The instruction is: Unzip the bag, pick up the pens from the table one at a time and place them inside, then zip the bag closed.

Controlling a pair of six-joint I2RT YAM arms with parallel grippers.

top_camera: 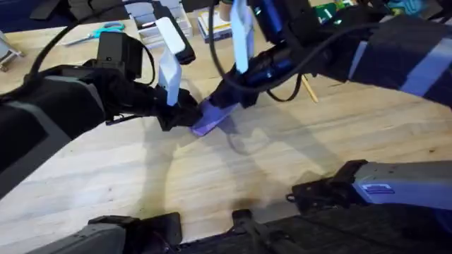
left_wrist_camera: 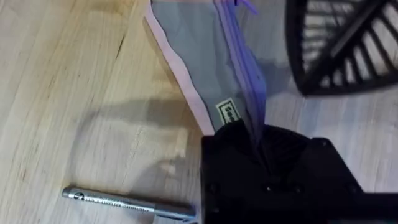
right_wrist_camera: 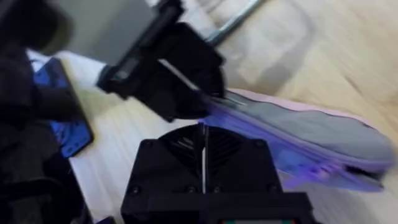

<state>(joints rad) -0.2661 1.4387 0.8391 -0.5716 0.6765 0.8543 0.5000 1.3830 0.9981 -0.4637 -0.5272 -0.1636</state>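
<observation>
Both arms reach low over the middle of the plank-grained wooden surface (top_camera: 296,155). The left fingers (left_wrist_camera: 264,149) pinch one end of the soft lavender bag (top_camera: 212,118); the right fingers (right_wrist_camera: 202,134), pressed together, hold nothing. The silvery pen (left_wrist_camera: 127,204) lies beside the left fingers.

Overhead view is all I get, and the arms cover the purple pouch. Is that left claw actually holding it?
Observer: Yes. The left wrist camera shows the left gripper clamped on one end of the bag, right by a small sewn label.
Operator: Is any pen lying close to it?
Observer: A silver pen lies on the table beside the bag, not touching it.
</observation>
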